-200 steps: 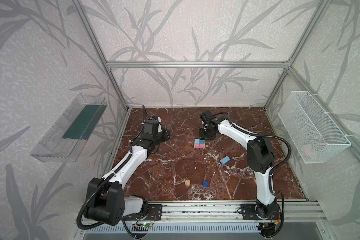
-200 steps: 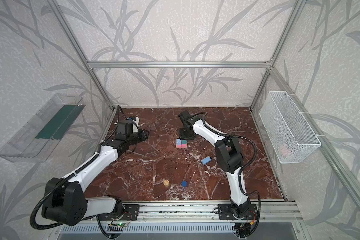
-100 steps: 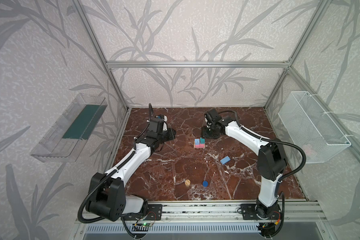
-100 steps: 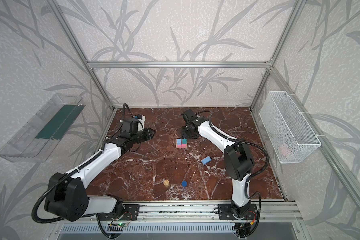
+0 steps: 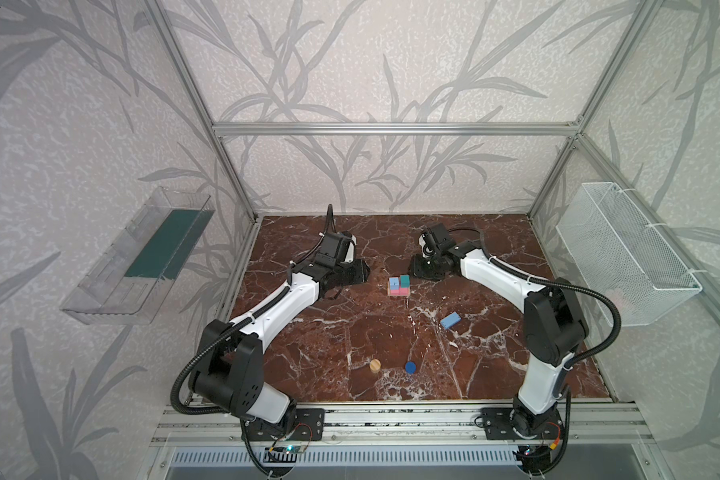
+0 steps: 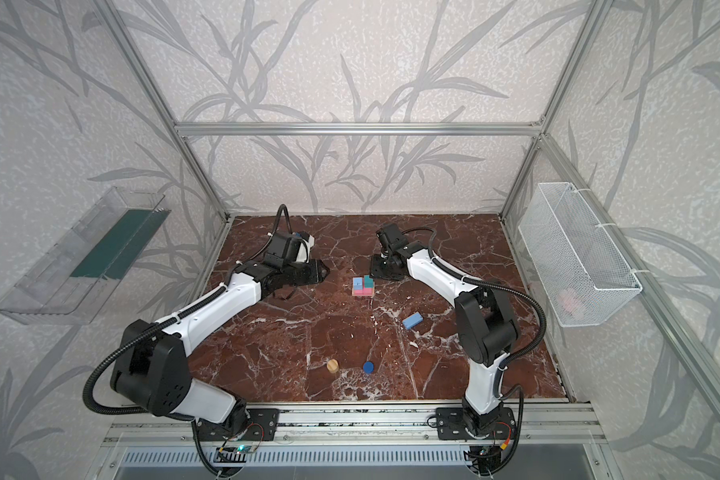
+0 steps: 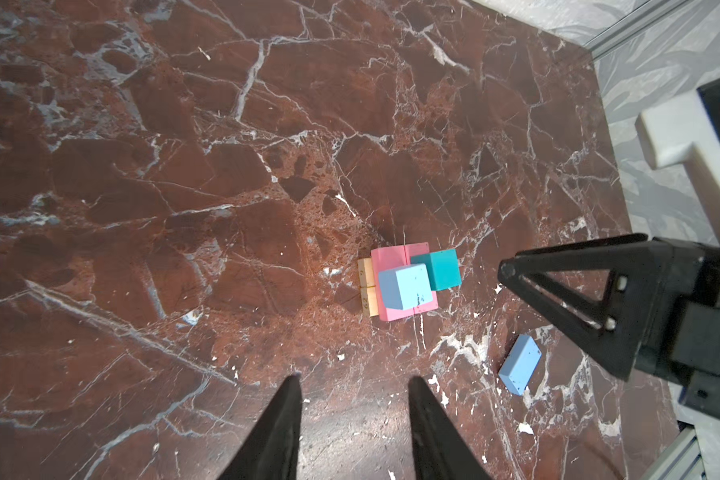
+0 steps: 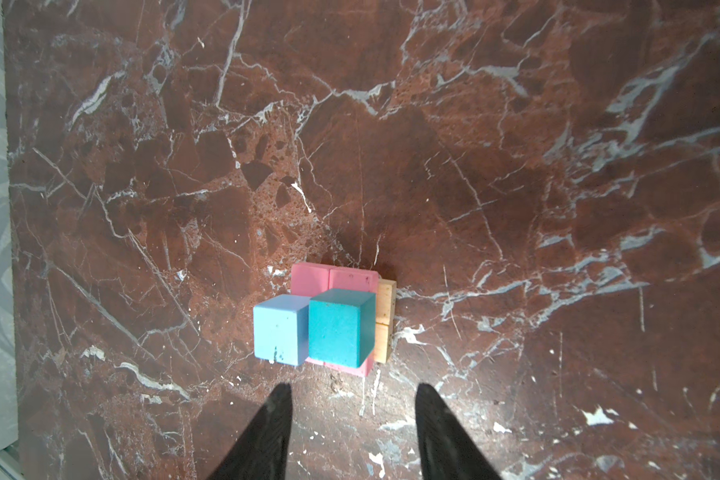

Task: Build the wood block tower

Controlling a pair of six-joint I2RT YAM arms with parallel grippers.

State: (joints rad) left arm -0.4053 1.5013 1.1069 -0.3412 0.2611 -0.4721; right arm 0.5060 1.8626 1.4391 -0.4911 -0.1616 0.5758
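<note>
Near the centre of both top views, the tower (image 5: 399,286) stood between the left gripper (image 5: 363,272) and right gripper (image 5: 417,269), touching neither. Both sets of jaws stood apart, empty.

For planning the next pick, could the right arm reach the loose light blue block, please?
Probably yes: the loose light blue block lies alone on that arm's side, and the right gripper stands open and empty.
</note>
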